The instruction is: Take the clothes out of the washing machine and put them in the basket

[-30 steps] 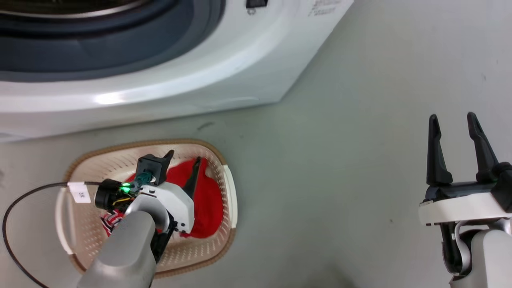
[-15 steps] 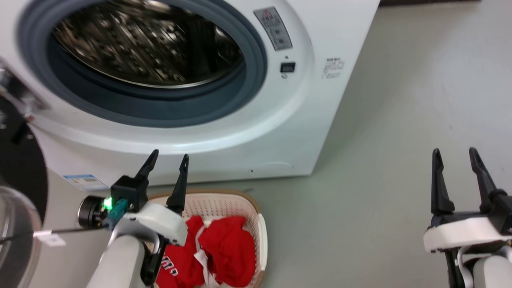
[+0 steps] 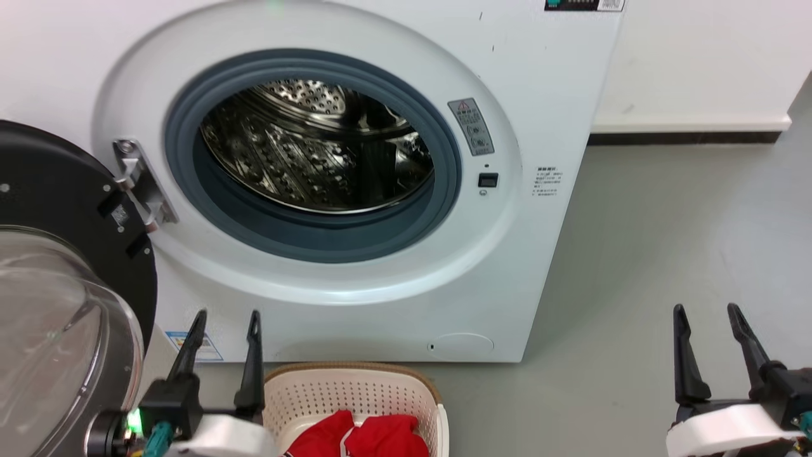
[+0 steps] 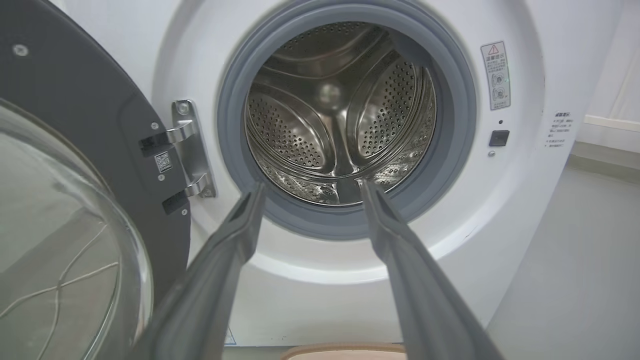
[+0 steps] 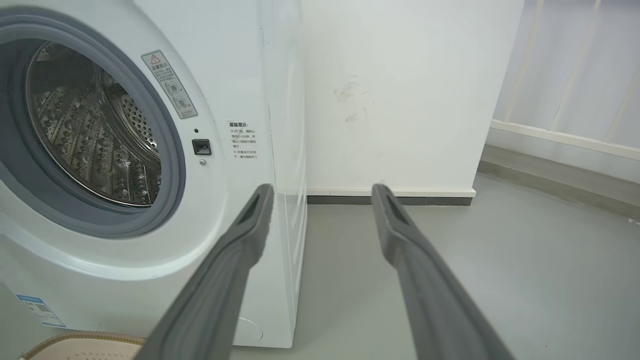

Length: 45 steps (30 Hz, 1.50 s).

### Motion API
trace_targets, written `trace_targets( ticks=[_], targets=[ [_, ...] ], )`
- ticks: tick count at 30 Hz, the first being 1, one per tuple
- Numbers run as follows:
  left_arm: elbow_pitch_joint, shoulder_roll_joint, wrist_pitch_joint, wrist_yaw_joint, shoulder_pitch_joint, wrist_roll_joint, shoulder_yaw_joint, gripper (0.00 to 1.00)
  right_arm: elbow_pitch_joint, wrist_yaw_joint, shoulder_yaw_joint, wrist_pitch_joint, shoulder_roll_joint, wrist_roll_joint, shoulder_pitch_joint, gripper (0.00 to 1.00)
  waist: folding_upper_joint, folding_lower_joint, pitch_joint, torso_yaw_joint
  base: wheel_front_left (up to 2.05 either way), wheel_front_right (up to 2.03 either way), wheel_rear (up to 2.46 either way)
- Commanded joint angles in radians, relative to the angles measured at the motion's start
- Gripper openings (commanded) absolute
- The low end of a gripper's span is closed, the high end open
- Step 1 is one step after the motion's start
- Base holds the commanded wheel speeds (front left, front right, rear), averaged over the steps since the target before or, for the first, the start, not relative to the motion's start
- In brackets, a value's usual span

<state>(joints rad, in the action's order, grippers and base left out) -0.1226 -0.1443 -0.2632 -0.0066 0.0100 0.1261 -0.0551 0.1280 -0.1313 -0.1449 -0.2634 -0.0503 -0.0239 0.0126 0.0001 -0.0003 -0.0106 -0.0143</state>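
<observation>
While the clothes point(image 3: 365, 438) are seen lying in the basket point(image 3: 355, 384) on the floor point(image 3: 634, 254) before the washing machine point(image 3: 520, 266), both grippers are held open and empty. The left gripper point(image 3: 227, 315) is set just beside the basket's left rim, fingers pointed toward the drum point(image 3: 317, 146), whose steel is seen bare; the right gripper point(image 3: 706, 308) is kept well apart. Any further reach is judged to fall to the left arm.

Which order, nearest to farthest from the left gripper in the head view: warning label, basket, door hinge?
From the left gripper:
1. basket, on the floor at its right.
2. door hinge, above it, left of porthole.
3. warning label, right of porthole.
</observation>
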Motion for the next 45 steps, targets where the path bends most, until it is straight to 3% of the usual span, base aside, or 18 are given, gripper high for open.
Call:
trace_targets(
  ticks=[1,16,41,42,45],
  targets=[
    [0.027,0.018,-0.002,0.016,-0.044,-0.012,0.014,1.0,-0.01,0.001,0.004,-0.002,0.0,-0.011,0.024,1.0,-0.0001,0.0003,-0.026,0.006,0.0,0.0,0.0],
    [0.098,0.07,-0.002,0.075,-0.179,-0.088,0.047,1.0,-0.035,0.001,0.026,-0.002,0.0,-0.036,0.091,1.0,-0.0001,0.0003,-0.075,0.004,0.0,0.0,0.0],
    [0.095,0.077,-0.002,0.075,-0.185,-0.113,0.049,1.0,-0.035,0.001,0.035,-0.002,0.0,-0.031,0.081,1.0,-0.0001,0.0003,-0.076,0.003,0.0,0.0,0.0],
    [0.089,0.078,0.0,0.076,-0.174,-0.107,0.05,0.0,-0.03,0.0,0.034,0.0,0.0,-0.037,0.079,0.0,-0.0001,0.0004,-0.076,0.003,0.0,0.0,0.0],
    [0.058,0.084,0.008,0.075,-0.178,-0.098,0.053,0.0,-0.001,0.0,0.032,0.006,0.003,-0.043,0.083,0.0,-0.0001,0.0004,-0.076,0.003,0.0,0.0,0.0]
  ],
)
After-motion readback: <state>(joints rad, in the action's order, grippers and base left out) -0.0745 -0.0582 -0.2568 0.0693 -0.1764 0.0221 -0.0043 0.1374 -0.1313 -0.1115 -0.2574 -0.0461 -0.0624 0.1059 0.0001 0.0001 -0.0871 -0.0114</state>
